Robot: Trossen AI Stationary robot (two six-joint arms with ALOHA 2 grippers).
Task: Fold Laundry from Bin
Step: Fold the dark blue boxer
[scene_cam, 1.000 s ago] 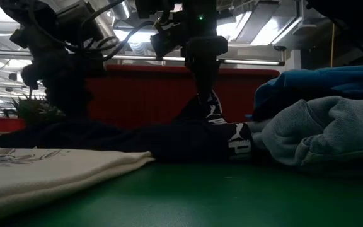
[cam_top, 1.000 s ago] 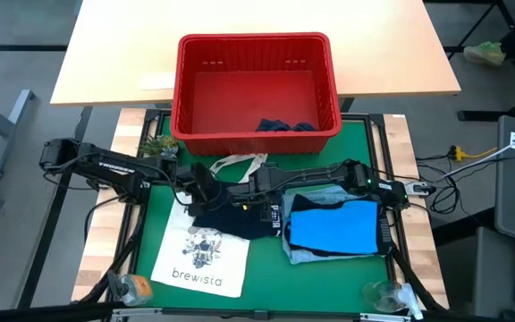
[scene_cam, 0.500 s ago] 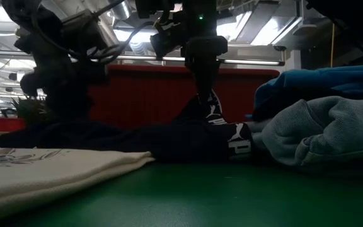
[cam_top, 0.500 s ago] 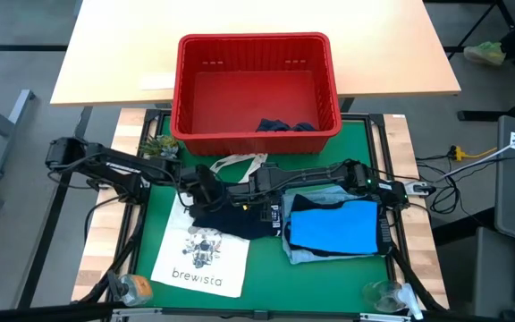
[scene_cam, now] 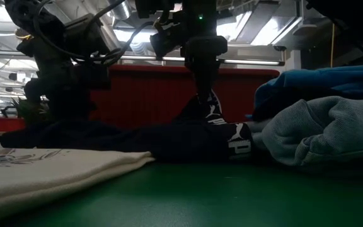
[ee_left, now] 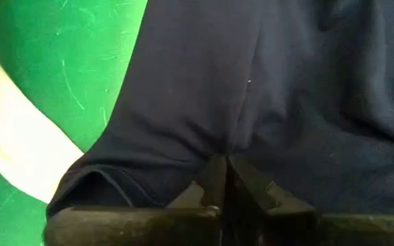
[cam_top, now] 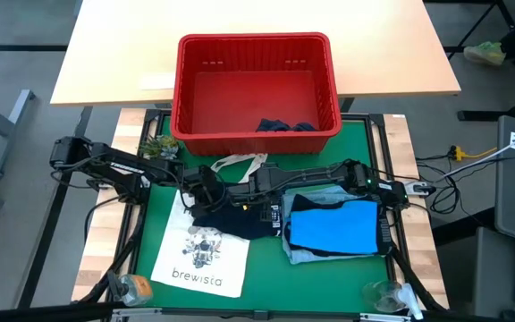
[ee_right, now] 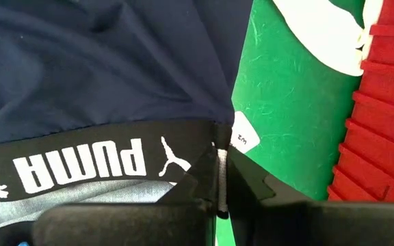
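Beside the red slotted plastic bin [cam_top: 255, 88], both end effectors, left [ee_left: 224, 179] and right [ee_right: 219, 179], pinched the dark navy garment [cam_top: 231, 217]; folded bright blue stack [cam_top: 336, 227] done, another dark piece [cam_top: 284, 126] waited inside.

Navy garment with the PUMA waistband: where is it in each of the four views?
High: navy garment at mat centre, beside the tote bag.
Low: dark mound mid-frame, before the red bin.
Left wrist: fills frame, pinched by left gripper.
Right wrist: waistband, pinched by right gripper.
Shared landmark: green mat.
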